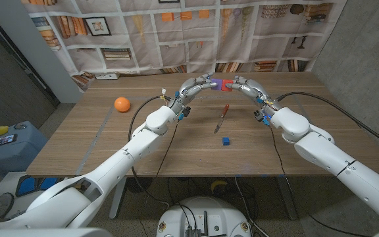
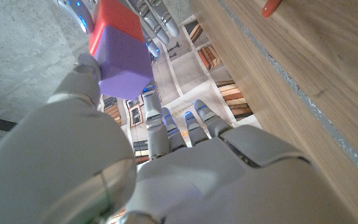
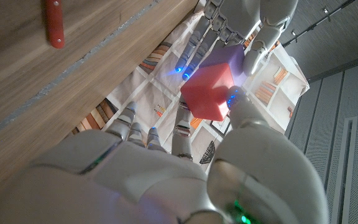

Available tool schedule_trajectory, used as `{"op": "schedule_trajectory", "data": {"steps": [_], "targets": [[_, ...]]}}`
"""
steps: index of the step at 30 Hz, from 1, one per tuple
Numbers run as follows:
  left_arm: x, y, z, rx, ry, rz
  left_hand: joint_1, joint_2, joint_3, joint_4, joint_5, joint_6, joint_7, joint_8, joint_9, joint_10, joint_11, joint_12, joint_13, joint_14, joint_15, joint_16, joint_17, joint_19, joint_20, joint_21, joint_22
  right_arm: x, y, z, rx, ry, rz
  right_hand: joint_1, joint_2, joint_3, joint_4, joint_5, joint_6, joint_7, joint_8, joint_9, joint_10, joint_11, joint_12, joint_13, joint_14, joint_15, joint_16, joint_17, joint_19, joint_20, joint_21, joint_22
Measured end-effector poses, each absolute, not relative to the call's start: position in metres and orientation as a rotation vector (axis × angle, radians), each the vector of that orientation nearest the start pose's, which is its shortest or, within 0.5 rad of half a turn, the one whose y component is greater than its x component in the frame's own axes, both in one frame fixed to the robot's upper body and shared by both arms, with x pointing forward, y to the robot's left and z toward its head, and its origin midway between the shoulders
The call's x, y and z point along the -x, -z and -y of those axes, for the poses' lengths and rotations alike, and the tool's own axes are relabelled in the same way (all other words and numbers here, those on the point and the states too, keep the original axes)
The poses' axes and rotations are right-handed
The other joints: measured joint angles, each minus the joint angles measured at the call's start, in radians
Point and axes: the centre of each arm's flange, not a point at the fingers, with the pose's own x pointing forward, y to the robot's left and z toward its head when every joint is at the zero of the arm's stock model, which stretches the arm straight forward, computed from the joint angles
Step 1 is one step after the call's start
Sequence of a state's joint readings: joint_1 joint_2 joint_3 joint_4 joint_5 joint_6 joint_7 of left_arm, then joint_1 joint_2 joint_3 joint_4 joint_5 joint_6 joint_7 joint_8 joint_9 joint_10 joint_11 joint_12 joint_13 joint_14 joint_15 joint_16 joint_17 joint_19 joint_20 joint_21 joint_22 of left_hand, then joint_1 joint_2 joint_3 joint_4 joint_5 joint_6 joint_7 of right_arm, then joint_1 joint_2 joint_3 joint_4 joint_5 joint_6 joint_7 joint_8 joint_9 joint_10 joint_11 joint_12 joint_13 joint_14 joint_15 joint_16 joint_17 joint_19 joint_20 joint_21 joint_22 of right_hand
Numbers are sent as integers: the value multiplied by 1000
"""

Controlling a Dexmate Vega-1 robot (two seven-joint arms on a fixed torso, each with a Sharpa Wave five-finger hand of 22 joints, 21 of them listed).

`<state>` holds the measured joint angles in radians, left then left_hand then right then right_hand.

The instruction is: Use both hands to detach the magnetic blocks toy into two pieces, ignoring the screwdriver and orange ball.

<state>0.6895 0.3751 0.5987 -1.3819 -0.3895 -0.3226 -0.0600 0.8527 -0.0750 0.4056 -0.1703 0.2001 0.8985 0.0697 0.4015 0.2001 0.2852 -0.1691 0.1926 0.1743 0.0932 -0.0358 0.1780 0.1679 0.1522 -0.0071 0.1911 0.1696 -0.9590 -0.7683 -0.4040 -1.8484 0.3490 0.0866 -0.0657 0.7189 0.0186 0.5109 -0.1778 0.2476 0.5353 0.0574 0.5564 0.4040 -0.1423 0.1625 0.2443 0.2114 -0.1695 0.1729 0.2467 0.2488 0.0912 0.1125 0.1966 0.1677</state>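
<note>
The magnetic blocks toy is a purple block joined face to face with a red block, held up above the far middle of the table. My left hand pinches the purple block between thumb and fingers. My right hand pinches the red block from the other side. In the left wrist view the red block sits tight against the purple one, with the right hand's fingers beyond it. The purple block touches the red one in the right wrist view too.
A red-handled screwdriver lies on the wooden table below the hands, with a small blue block just nearer than it. An orange ball sits at the far left. A bookshelf-print curtain hangs behind the table.
</note>
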Motion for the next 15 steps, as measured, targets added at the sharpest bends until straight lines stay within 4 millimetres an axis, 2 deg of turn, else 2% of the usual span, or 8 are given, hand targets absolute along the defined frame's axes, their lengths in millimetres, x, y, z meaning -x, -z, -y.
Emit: {"op": "schedule_trajectory", "data": {"steps": [6,8,9,15], "targets": [[-624,-31,-107,-198,520,778,-1,1,-1,-1,0,0,0,0,0,0,0,0,0,0,0,0,0,0,0,0,0,-554,-23,222,455,-320,707,22,-2,0,0,0,42,-26,39,20,39,-7,7,0,15,-15,9,5,14,-7,0,0],[-624,-31,-106,-197,521,777,-1,1,-2,-1,0,0,0,0,0,0,0,0,0,0,0,0,0,0,0,0,0,-554,-24,222,454,-318,707,42,-12,0,0,-1,59,-34,53,27,54,-14,11,0,18,-18,9,5,18,-11,0,0],[-624,-32,-106,-197,521,777,-1,1,-2,-1,0,0,0,0,0,0,0,0,0,0,0,0,0,0,0,0,0,-554,-24,222,453,-316,705,49,-6,2,-2,-1,63,-36,59,30,61,-15,14,0,22,-22,12,5,22,-15,0,0],[-625,-32,-105,-194,526,778,-1,1,-2,-1,0,0,0,0,0,0,0,0,0,0,0,0,0,0,0,0,0,-554,-24,222,449,-309,703,63,8,2,-3,-5,74,-26,98,53,103,-25,19,-2,40,-32,16,9,37,-30,0,0]]}}
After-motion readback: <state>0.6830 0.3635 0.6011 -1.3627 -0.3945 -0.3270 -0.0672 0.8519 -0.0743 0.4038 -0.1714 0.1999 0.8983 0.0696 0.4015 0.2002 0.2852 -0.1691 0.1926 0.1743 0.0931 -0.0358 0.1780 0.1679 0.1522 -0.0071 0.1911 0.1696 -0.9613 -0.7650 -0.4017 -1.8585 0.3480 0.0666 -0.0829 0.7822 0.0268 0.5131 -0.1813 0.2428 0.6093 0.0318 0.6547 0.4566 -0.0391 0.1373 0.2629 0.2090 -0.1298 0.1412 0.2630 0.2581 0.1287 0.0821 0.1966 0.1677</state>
